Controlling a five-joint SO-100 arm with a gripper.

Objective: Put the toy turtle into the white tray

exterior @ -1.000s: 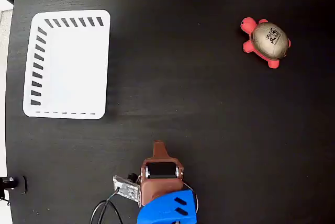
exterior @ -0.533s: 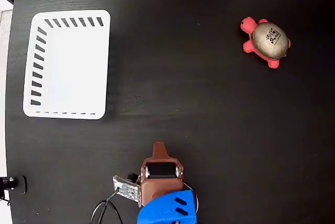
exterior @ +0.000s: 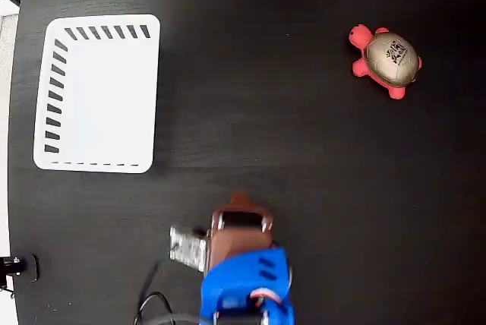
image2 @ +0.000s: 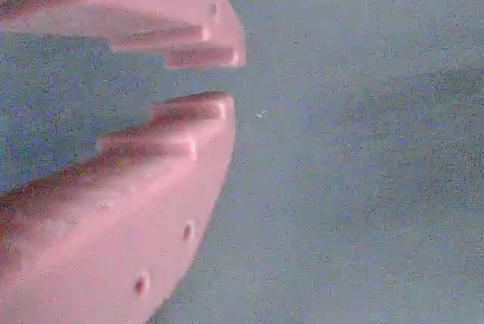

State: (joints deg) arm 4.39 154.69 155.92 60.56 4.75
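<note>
Pincer (image2: pixel 231 80) empty, jaws nearly closed
</note>
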